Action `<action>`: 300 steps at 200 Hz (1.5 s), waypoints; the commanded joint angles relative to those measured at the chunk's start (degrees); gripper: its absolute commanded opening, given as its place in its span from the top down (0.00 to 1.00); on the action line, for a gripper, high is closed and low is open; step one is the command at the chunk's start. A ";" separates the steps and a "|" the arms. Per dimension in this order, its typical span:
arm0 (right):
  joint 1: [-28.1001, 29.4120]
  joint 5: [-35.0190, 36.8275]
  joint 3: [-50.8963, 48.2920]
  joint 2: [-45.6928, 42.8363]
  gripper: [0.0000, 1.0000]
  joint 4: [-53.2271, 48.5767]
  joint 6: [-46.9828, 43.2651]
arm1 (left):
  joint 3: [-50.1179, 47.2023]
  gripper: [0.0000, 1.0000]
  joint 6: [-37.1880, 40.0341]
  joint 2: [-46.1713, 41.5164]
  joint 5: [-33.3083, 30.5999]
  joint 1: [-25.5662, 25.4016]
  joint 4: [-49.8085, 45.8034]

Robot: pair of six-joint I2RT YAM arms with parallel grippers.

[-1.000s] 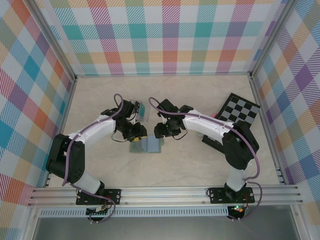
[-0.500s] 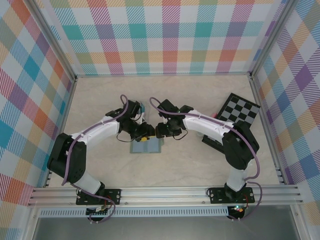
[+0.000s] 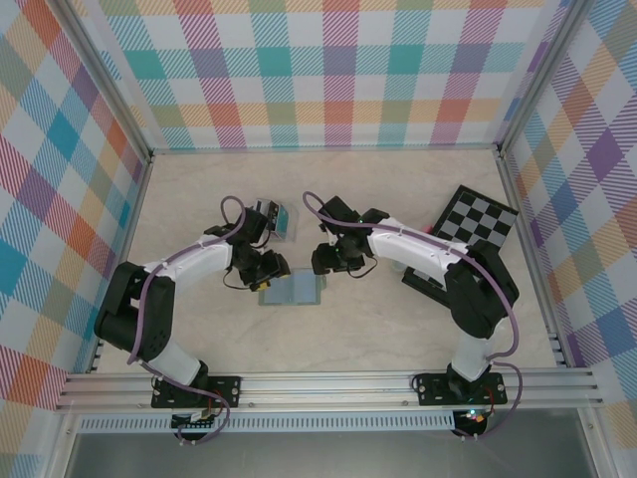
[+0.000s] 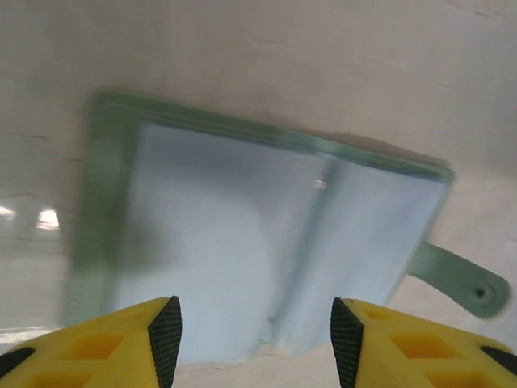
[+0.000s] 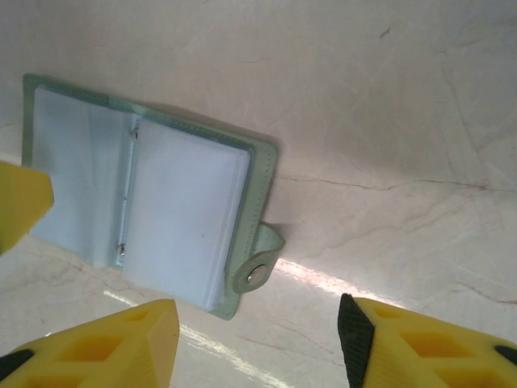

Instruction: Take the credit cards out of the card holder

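The card holder (image 3: pixel 292 290) lies open and flat on the table, grey-green outside with pale blue-grey inner panels (image 4: pixel 242 242) and a snap tab (image 5: pixel 258 271) on its right edge. No credit cards can be made out in its pockets; they are hidden. My left gripper (image 3: pixel 265 267) hovers at the holder's near-left edge, open, with nothing between its yellow fingers (image 4: pixel 254 343). My right gripper (image 3: pixel 328 261) hangs open just right of the holder; the tab lies ahead of its jaws (image 5: pixel 258 347). A yellow finger (image 5: pixel 20 210) of the left gripper shows over the holder's left panel.
A clear stand with upright cards (image 3: pixel 276 219) sits just behind the left gripper. A black-and-white checkered board (image 3: pixel 476 221) lies at the right, near the right arm's elbow. Plaid walls enclose the table on three sides.
The left gripper swung right over the holder, then drew back to the left, and its jaws stand wider apart. The right arm has hardly moved.
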 commanded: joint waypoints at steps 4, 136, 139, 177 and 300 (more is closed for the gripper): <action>0.08 -5.48 1.48 3.14 0.44 -0.53 -0.17 | -0.89 0.45 -1.80 -1.38 -3.63 1.18 -1.52; 0.26 -6.45 5.01 11.08 0.44 -2.38 0.69 | -1.23 0.46 -0.85 2.73 -0.89 1.55 1.30; 0.22 -6.45 5.01 11.17 0.44 -2.35 0.69 | -1.24 0.46 -0.85 2.88 -0.78 1.54 1.36; 0.25 -6.62 5.02 12.49 0.44 -2.57 0.48 | -0.43 0.45 -0.43 4.45 -0.68 1.54 -0.15; 0.25 -8.37 4.75 14.84 0.47 -1.95 0.26 | -0.39 0.56 0.69 2.05 12.87 1.56 6.52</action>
